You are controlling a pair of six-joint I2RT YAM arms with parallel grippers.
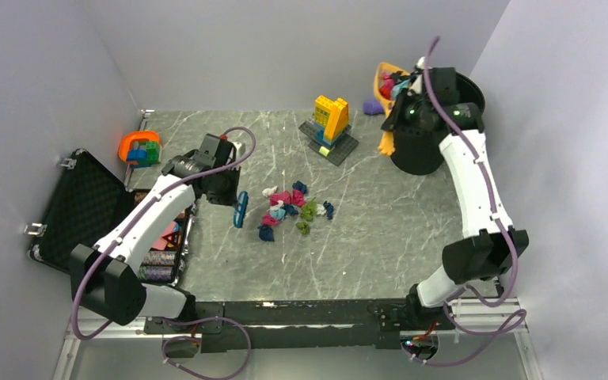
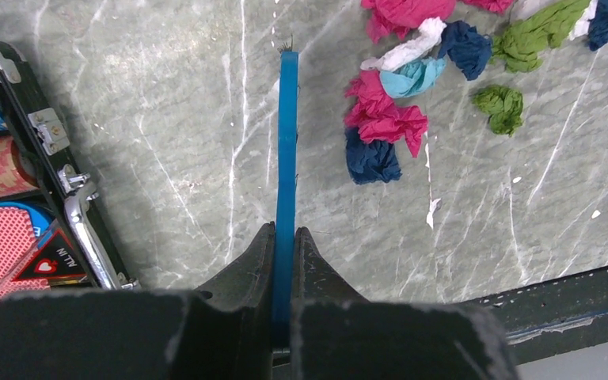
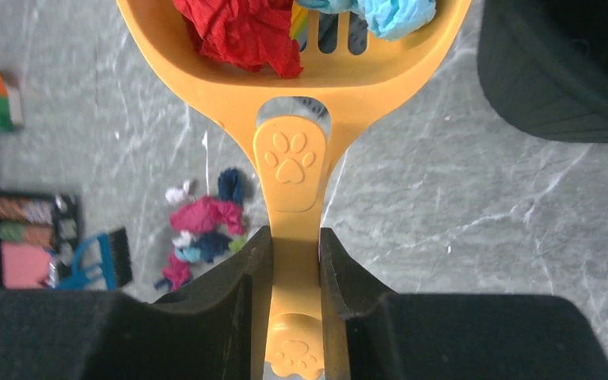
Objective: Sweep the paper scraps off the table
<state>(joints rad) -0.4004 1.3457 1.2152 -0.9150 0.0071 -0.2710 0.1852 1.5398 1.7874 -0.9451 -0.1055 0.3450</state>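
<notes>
At the middle of the dark grey marble-patterned table (image 1: 396,229) lies a loose cluster of small crumpled paper scraps (image 1: 291,207), magenta, teal, dark blue, green and white, not yet cleared. Just beside the cluster, on its left-edge side, the left gripper (image 2: 285,234) has its fingers pressed together on the thin handle of a small blue hand brush (image 2: 287,134). The brush is held edge-on with the bristle end pointing away from the wrist, a posture that suits dragging the scraps sideways. Whether the bristles touch the surface cannot be told.

Toward the far right corner, the right gripper (image 3: 294,237) pinches the handle of a yellow-orange plastic scoop with a paw-print stamp (image 3: 293,162). Red and pale blue wads (image 3: 241,32) sit in its bowl. It is carried high beside the rim of a tall black round bin (image 1: 416,154), evidently for tipping.

Judgement: one load is ready to dump, and the main pile is yet to be swept. Risk: wads spilling off the scoop short of the bin.
</notes>
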